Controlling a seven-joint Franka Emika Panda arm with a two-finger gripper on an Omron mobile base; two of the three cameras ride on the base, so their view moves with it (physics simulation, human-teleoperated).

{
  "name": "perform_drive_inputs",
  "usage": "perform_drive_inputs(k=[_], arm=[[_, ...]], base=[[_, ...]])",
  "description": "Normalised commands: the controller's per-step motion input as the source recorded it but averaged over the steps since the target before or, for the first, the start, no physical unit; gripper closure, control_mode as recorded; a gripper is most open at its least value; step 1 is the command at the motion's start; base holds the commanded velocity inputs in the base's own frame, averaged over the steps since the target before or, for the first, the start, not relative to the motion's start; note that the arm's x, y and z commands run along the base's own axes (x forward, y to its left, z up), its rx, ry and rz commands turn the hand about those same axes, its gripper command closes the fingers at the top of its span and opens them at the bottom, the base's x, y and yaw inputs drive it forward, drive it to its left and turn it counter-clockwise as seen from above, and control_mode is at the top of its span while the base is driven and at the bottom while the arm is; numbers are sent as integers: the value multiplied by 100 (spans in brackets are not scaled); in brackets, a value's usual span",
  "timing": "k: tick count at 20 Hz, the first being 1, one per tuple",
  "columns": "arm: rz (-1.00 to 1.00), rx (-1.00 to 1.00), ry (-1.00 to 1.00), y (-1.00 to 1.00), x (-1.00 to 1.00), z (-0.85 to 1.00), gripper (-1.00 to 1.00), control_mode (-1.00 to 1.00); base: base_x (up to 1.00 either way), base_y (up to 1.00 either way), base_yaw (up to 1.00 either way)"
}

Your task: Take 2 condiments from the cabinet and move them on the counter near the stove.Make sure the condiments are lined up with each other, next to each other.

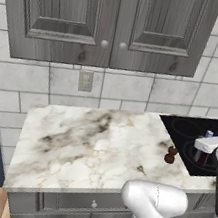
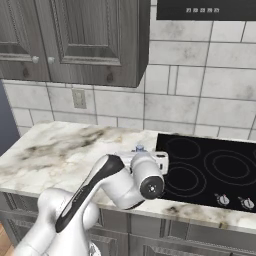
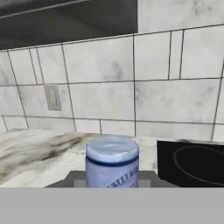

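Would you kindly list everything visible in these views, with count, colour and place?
Shaker: one, dark red-brown, standing on the counter by the stove's edge.
Bottle: one, blue-white cap, right in front of the hand camera, low over the counter near the stove.
Counter: one, white marble with brown-grey veins.
Stove: one, black glass, right of the counter.
Stove knobs: two seen, silver, front edge.
Cabinet: one, grey wood-grain, doors closed, above the counter.
Wall outlet: one, pale, on the tiled wall.
Arm: one, white.
Claw: one, at the bottle; grip not discernible.

Blue-white bottle cap [image 3: 112, 161] close ahead, stove [image 3: 192, 162] right, counter [image 3: 35, 148] left
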Motion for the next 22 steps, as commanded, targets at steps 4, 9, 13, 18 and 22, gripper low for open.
perform_drive_inputs(k=[4, 9, 13, 18, 22], arm=[[17, 0, 8, -38, 17, -46, 100, -100], [17, 0, 0, -32, 5, -32, 100, -100], [11, 1, 0, -4, 5, -16, 100, -100], [1, 1, 0, 8, 5, -2, 100, -100], [-2, 1, 0, 17, 10, -2, 100, -100]], base=[[0, 0, 0], [0, 0, 0], [0, 0, 0], [0, 0, 0], [0, 0, 0]])
